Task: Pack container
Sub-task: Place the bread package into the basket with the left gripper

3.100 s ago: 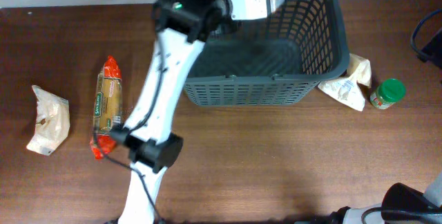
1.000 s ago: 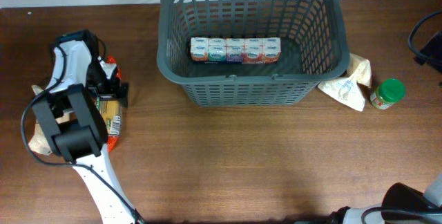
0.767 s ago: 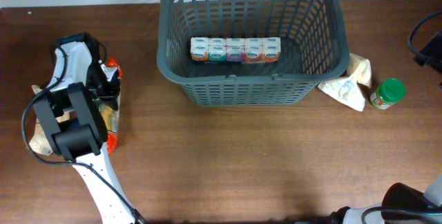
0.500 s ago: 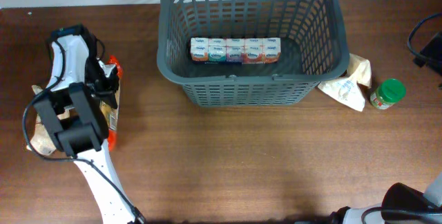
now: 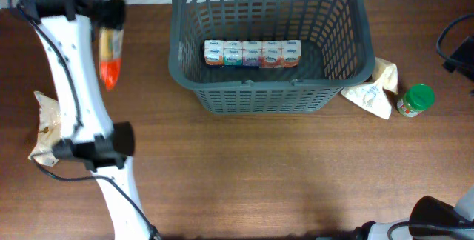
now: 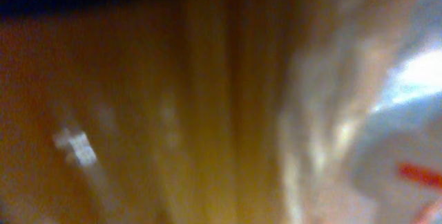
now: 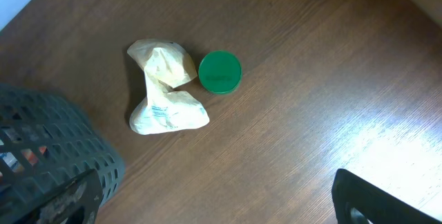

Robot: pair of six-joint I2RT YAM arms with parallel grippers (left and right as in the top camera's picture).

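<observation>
- Left arm (image 5: 70,70) carries a pasta packet (image 5: 109,51) clear of the worktop (image 5: 296,173), just left of the container (image 5: 266,99). This is probably the carry toward the basket.
- The container sits at the back centre of the worktop. A row of small cartons (image 5: 252,53) lies across its floor, leaving open space in front for a long packet.
- The left jaws show as dark fingers across the packet. The packet hangs in the air, so they are judged to be clamped around its middle.
- The left wrist view is a blur of yellow strands and wrapper (image 6: 207,113), with no fingers visible.
- The right jaws stand wide apart and empty, high over a crumpled paper bag (image 7: 164,89) and a green-lidded jar (image 7: 219,71), both waiting just right of the basket.
- Another paper bag (image 5: 50,125) lies partly behind the left arm.
</observation>
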